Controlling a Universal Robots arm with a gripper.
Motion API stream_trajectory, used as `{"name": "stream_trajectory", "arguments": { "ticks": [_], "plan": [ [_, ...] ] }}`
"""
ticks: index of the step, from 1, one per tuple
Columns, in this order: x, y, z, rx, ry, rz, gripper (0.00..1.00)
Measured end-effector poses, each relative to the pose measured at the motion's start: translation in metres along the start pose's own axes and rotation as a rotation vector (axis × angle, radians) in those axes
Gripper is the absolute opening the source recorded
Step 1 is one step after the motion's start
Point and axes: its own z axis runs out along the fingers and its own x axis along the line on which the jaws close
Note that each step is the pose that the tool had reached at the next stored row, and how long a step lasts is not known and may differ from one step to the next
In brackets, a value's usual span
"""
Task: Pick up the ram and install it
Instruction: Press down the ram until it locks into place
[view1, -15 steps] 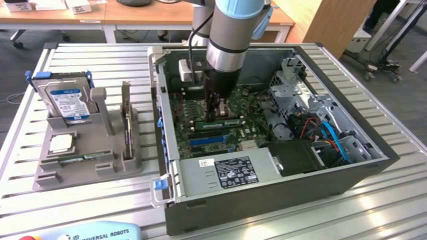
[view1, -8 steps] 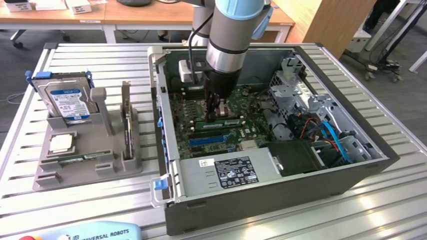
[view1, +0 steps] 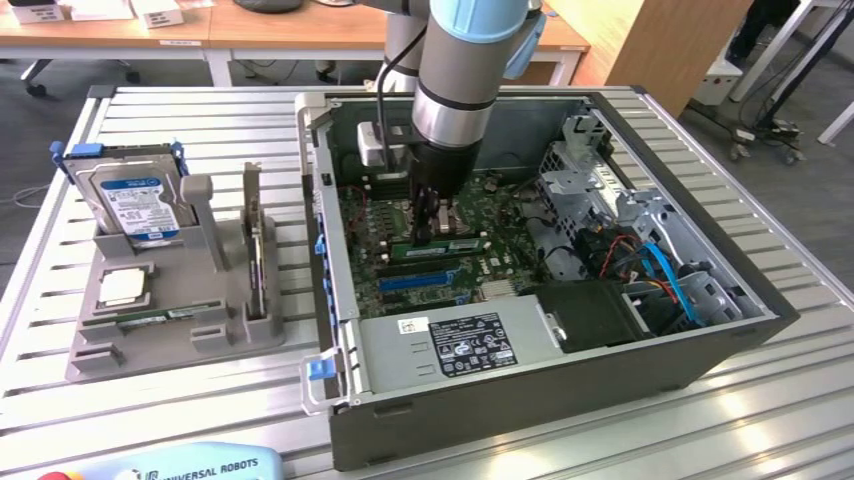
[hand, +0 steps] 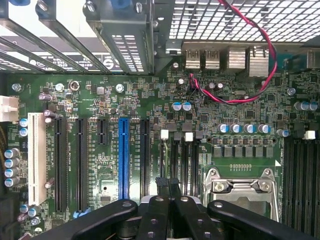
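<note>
The gripper (hand: 167, 186) has matt black fingers (hand: 161, 183). Beneath it the motherboard (hand: 150, 100) is glossy green, with a blue plastic slot (hand: 123, 157) and a white plastic slot (hand: 37, 157) beside it. Beyond it the case wall (hand: 225, 20) is dull perforated metal, crossed by a red cable (hand: 270, 55).

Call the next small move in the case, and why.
Probably a short press straight down. The shut gripper stands right at the ram, which sits at a slot beside the CPU socket. I can't tell whether it is fully seated.
</note>
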Motion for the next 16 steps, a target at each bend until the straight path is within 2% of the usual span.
{"name": "stream_trajectory", "arguments": {
  "ticks": [16],
  "plan": [
    [0.0001, -0.0001, 0.0031, -0.0001, 0.0003, 0.0, 0.1]
  ]
}}
